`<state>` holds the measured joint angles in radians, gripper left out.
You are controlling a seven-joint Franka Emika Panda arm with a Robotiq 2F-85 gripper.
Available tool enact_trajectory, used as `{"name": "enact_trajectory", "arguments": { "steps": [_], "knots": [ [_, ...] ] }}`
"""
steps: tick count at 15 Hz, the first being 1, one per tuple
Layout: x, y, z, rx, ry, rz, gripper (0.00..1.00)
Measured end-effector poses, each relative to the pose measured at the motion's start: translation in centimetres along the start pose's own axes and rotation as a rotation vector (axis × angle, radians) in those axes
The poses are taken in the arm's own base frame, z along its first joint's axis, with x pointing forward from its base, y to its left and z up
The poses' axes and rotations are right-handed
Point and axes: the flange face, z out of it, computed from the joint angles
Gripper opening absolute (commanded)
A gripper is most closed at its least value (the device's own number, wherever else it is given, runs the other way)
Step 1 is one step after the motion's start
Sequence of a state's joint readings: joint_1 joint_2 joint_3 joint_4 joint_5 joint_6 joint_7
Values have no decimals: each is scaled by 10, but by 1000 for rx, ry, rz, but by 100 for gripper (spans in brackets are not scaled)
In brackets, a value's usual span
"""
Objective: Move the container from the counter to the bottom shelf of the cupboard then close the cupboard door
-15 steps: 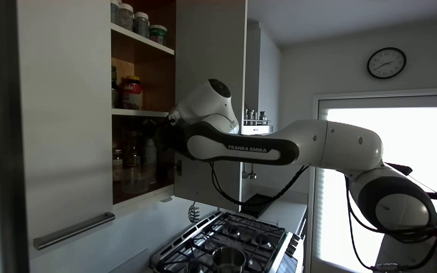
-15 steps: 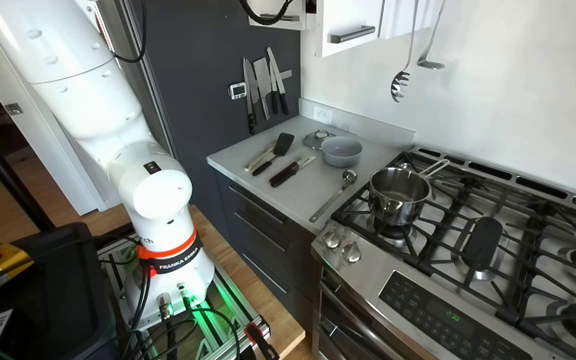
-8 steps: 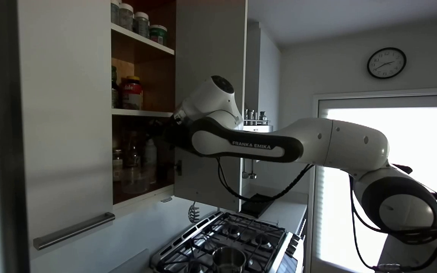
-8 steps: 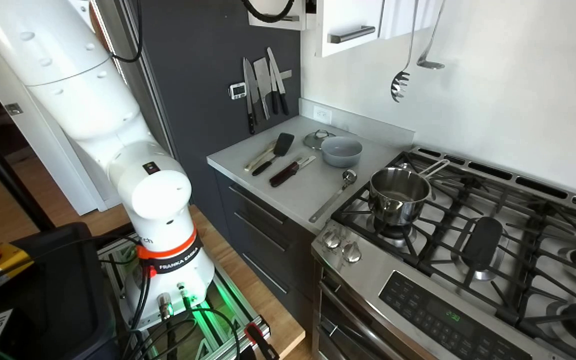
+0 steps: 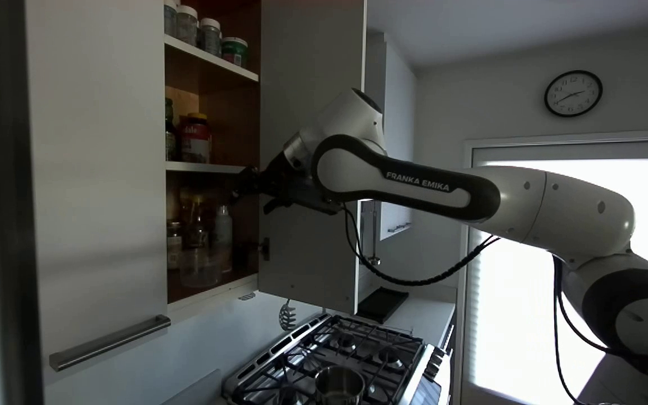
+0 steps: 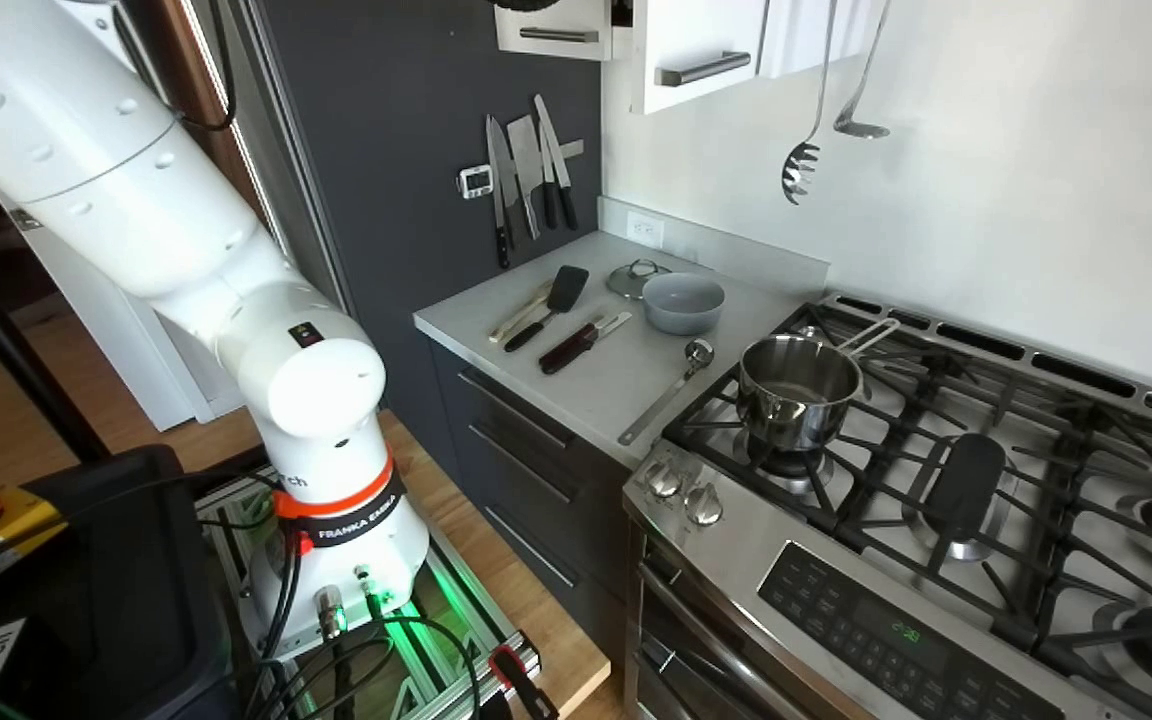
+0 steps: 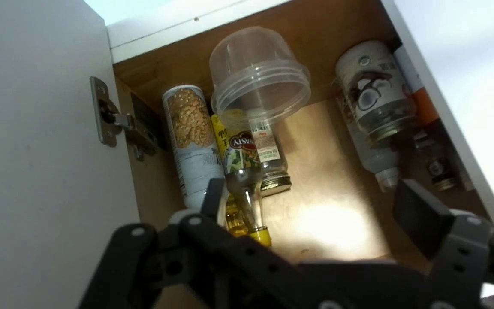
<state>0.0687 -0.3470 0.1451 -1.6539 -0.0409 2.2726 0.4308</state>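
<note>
The container (image 7: pixel 257 73), a clear plastic tub, stands on the bottom shelf (image 7: pixel 324 30) of the cupboard near its front edge; the wrist view has it upside down. An exterior view shows the same container (image 5: pixel 199 270) below and left of my gripper (image 5: pixel 252 194), in front of dark bottles. In the wrist view my gripper (image 7: pixel 315 204) is open, with nothing between its fingers and no contact with the container. The cupboard door (image 5: pixel 313 264) stands wide open, partly behind the arm. Its handle (image 6: pixel 704 68) shows near the lower edge. The counter (image 6: pixel 586 400) holds other kitchenware.
Bottles and a tall can (image 7: pixel 191 133) crowd the shelf behind the container. A door hinge (image 7: pixel 109 116) sits at the opening's side. A shut cupboard panel (image 5: pixel 99 197) lies to the left. Below are the gas hob (image 5: pixel 346 349), with a steel pot (image 6: pixel 798 390), and a grey bowl (image 6: pixel 684 303).
The arm has drawn back to the right and upward, with the gripper still at the cupboard opening. The container and the door have stayed where they were.
</note>
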Motion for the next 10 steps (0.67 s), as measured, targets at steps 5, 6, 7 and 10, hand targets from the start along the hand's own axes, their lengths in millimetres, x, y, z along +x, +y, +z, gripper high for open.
{"name": "enact_trajectory", "arguments": {
  "steps": [5, 6, 7, 10],
  "knots": [
    [-24, 13, -33, 33, -123, -104, 100],
    [-28, 15, -39, 38, -143, -113, 100],
    [-31, 18, -45, 30, -144, -116, 100],
    [-35, 24, -52, 20, -138, -111, 100]
  ]
}}
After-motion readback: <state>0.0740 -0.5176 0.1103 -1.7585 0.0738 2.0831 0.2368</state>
